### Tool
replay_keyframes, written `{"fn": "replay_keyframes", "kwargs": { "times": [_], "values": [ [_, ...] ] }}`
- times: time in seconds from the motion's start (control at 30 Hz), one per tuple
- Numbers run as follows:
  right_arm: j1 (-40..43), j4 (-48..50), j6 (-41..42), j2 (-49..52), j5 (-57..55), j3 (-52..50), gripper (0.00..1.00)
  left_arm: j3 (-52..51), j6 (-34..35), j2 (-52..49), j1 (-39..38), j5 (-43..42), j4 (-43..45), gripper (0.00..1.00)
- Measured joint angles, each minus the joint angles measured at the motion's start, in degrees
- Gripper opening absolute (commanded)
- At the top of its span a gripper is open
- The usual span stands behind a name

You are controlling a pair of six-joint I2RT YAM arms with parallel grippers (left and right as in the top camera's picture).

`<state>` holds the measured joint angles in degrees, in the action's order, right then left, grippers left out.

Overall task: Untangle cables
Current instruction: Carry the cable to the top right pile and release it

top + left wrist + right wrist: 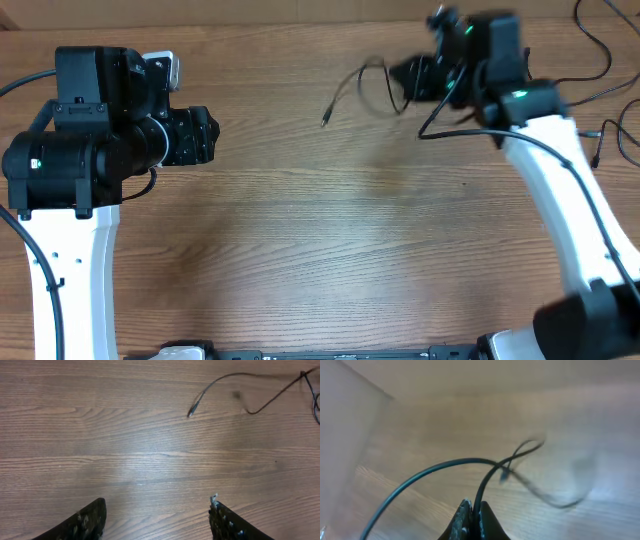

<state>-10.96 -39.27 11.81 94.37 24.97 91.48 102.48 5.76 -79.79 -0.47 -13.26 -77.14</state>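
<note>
A thin black cable (362,82) hangs in a loop from my right gripper (412,78) at the table's far right, its plug end (326,121) trailing down to the left. In the right wrist view the gripper (474,508) is shut on that cable (487,480), which rises between the jaws and curls off left and right. The same cable's plug (192,411) rests on the wood, far ahead of my left gripper (157,510) in the left wrist view. That gripper (205,135) is open and empty over the left side. More cables (610,135) lie at the far right edge.
The table (330,240) is brown wood grain. The white right arm (560,190) slants across the right side and the left arm's black housing (90,140) fills the left. Thicker black wires run along both arms.
</note>
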Motion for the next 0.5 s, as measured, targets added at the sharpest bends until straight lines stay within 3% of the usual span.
{"fn": "replay_keyframes", "kwargs": {
  "times": [0.3,0.5],
  "values": [
    [2.12,-16.00,-5.99,-1.20,-12.09,25.51,0.04,0.00,0.00,0.00,0.00,0.00,-0.02,0.65],
    [12.35,-20.44,-10.34,-1.36,-18.03,37.35,0.04,0.00,0.00,0.00,0.00,0.02,0.24,0.65]
  ]
}}
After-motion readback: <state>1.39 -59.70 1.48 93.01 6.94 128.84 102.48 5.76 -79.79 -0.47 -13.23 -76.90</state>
